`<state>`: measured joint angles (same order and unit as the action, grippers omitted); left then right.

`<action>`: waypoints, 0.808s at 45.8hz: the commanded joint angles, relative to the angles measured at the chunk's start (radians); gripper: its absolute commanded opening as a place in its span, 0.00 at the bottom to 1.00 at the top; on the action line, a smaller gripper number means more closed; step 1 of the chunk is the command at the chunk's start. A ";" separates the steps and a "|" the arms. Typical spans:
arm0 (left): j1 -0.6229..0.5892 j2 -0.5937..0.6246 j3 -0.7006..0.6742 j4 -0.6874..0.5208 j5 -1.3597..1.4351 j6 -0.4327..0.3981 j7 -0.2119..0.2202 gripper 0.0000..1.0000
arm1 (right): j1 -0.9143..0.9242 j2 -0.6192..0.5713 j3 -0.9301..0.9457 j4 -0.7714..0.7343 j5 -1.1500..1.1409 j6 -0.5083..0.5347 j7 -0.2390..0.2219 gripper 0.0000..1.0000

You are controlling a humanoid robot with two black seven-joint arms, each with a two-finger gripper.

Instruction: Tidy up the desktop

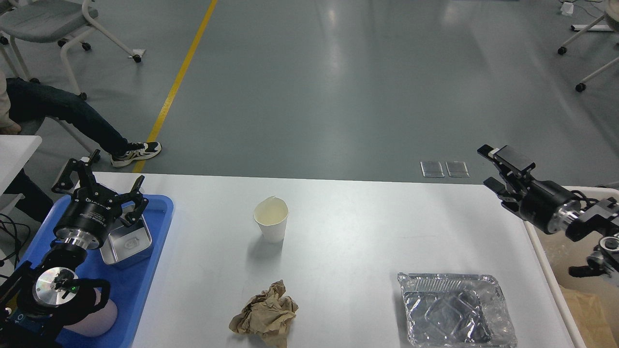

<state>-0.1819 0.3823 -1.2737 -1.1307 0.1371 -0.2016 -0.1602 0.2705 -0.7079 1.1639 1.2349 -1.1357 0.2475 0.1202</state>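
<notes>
Bright even overhead light, glare streaks on floor (338,72), soft shadows, sharp focus

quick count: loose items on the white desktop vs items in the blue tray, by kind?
On the desktop:
Paper cup: 1
Crumpled brown paper: 1
Foil container: 1
In the blue tray:
Steel square tin: 1
Pink mug, mostly hidden by the left arm: 1
Dark blue mug, mostly hidden by the left arm: 1
Total: 6

Glossy grey floor (338,87) with soft ceiling-light glare, yellow floor line (176,79) running diagonally at left, grey wheeled chair (48,24) top left, seated person's leg (67,113) in dark jeans and sneaker, chair casters (578,67) top right, two clear floor plates (445,168), possibly covers
</notes>
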 commanded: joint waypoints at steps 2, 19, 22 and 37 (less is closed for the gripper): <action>-0.001 -0.002 0.010 -0.001 0.001 0.025 0.007 0.97 | -0.005 -0.185 -0.044 0.083 -0.137 0.010 0.001 1.00; -0.031 -0.002 0.039 0.015 0.068 -0.013 -0.002 0.97 | -0.011 -0.591 -0.174 0.155 -0.291 0.122 0.094 1.00; -0.034 -0.003 0.039 0.015 0.070 -0.013 -0.002 0.97 | -0.014 -0.634 -0.174 0.179 -0.332 0.122 0.114 1.00; -0.028 -0.006 0.036 0.042 0.068 -0.001 -0.005 0.97 | -0.019 -0.763 -0.179 0.199 -0.449 0.121 0.104 1.00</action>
<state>-0.2119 0.3759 -1.2374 -1.0975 0.2059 -0.2143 -0.1670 0.2519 -1.4299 0.9866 1.4322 -1.5797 0.3690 0.2249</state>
